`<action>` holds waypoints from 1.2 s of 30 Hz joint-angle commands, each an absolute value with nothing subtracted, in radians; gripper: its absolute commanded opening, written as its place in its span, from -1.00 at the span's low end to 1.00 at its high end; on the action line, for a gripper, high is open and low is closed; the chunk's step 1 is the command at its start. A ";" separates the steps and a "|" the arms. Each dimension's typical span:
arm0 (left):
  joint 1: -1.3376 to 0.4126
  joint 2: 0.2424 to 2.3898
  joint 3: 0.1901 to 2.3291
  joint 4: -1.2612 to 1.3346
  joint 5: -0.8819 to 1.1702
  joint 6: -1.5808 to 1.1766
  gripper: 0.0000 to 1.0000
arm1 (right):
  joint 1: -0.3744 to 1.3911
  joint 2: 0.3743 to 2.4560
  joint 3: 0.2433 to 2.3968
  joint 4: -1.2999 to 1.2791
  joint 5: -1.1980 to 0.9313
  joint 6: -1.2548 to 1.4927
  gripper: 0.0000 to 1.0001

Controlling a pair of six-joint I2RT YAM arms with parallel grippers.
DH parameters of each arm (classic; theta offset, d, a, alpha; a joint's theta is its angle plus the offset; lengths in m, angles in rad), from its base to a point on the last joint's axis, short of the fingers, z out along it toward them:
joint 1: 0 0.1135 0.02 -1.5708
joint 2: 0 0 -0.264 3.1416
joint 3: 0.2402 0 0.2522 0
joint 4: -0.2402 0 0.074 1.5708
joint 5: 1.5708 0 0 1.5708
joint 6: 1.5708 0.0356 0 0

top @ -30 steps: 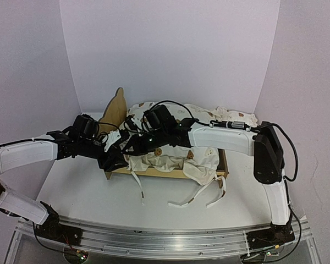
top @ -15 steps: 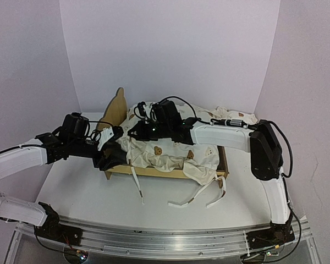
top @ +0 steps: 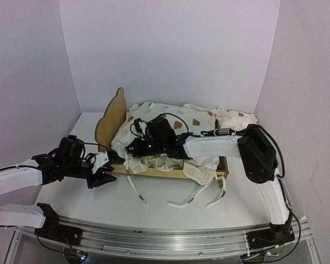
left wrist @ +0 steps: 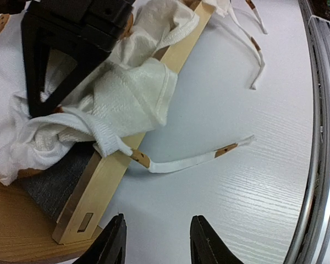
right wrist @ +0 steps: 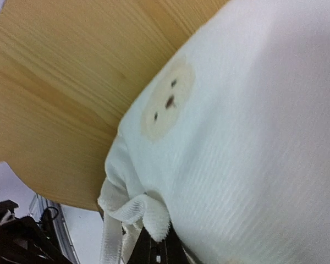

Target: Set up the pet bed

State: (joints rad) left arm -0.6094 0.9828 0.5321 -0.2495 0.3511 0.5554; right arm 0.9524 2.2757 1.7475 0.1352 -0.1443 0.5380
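Pet bed is lying just past my left pincer, spread and holding nothing; my right pincer is probably pinching the cushion.

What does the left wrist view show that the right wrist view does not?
Only the left wrist view: the side rail, grey base, a tie string on the table, and the open left gripper. Only the right wrist view: a whole bear face print and the headboard's curved edge. Both: the cream cushion and the pet bed's light wood.
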 commanded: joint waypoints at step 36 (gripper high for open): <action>-0.601 0.931 0.508 -0.183 0.179 0.309 -0.23 | 1.022 2.272 1.922 -0.362 -0.192 -0.384 0.32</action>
State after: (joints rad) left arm -0.6075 0.9434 0.4786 -0.1604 0.2138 0.3658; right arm 1.0296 2.2229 1.8574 -0.3586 -0.2564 -0.3175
